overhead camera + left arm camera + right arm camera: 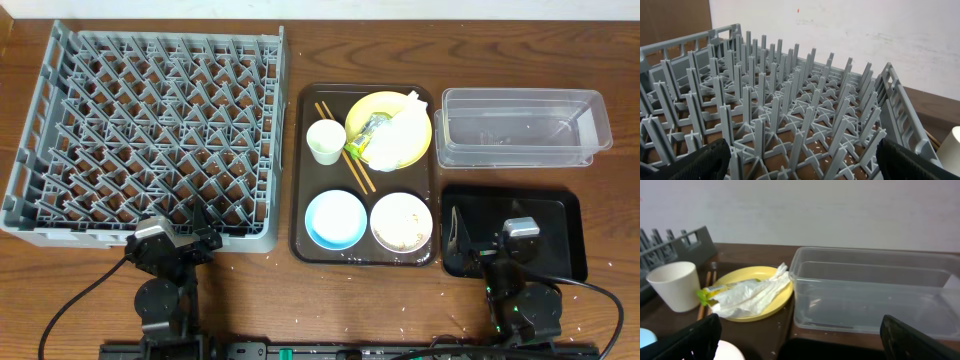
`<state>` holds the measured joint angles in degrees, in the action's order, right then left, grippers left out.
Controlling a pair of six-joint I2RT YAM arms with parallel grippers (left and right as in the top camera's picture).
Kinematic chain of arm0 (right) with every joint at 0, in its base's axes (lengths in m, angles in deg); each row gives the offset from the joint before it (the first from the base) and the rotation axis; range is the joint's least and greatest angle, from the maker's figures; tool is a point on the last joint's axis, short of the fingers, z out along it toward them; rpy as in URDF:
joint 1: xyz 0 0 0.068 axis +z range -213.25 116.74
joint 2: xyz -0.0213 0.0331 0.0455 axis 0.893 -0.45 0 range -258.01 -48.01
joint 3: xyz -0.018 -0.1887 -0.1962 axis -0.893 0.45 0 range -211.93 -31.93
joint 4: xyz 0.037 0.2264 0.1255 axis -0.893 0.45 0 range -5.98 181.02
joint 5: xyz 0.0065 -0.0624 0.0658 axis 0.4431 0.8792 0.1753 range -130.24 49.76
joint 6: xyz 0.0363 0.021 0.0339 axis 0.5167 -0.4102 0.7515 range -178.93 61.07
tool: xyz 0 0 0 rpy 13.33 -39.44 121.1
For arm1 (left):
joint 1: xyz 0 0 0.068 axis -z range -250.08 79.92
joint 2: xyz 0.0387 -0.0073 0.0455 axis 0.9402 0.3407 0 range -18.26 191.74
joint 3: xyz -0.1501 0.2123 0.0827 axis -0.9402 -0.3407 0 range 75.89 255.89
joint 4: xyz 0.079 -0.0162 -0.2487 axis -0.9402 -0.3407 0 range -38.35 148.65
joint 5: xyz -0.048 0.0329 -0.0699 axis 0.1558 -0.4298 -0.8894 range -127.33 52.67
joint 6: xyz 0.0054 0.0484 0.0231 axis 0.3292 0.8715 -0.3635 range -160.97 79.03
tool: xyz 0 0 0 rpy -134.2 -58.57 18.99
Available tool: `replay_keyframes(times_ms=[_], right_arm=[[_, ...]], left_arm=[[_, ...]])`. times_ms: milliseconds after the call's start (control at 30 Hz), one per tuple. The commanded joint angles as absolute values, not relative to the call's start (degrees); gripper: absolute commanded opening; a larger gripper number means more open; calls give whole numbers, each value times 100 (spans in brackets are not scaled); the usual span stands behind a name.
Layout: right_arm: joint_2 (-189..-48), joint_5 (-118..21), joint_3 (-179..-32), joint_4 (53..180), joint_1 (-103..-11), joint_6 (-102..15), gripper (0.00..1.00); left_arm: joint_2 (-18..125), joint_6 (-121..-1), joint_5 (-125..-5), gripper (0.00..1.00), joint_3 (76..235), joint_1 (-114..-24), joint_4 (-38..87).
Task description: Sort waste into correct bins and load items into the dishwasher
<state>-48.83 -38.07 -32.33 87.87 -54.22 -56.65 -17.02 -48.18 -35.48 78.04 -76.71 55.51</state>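
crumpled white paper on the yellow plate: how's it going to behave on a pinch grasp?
Likely light and floppy: the crumpled white paper shows soft creases and drapes over the yellow plate. It would probably squash under a pinch, not resist. It lies against the green-yellow wrapper, so lifting may drag that along.

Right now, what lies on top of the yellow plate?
On the yellow plate lie crumpled white paper and a green-yellow wrapper. The plate surface beneath them is covered, so nothing there can be seen.
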Motion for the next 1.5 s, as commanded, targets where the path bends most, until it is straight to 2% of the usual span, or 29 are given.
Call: replay_keyframes(times_ms=[0,333,567,900,1300,1367,1467], right_arm=[[-4839,-3689,-3225,8803,-5317,-6032,99],[-4839,-4358,-3380,7972,-5317,-5772,99],[-5597,-4609,-4567,8300,-5317,-5772,99],[-9204,-5925,-7819,9461,-5304,-5768,99],[-14351,-6036,-13052,13631,-5076,-5687,99],[-14930,-6139,-13591,13961,-5020,-5569,99],[-15499,-6362,-13784,13817,-4978,-5359,99]], left_arm=[[-1716,-4741,-3518,93,7612,-7654,5468],[-1716,-4741,-3518,93,7612,-7654,5468],[-1716,-4741,-3518,93,7612,-7654,5468],[-1716,-4741,-3518,93,7612,-7654,5468],[-1716,-4741,-3518,93,7612,-7654,5468],[-1716,-4741,-3518,93,7612,-7654,5468],[-1716,-4741,-3518,93,7612,-7654,5468]])
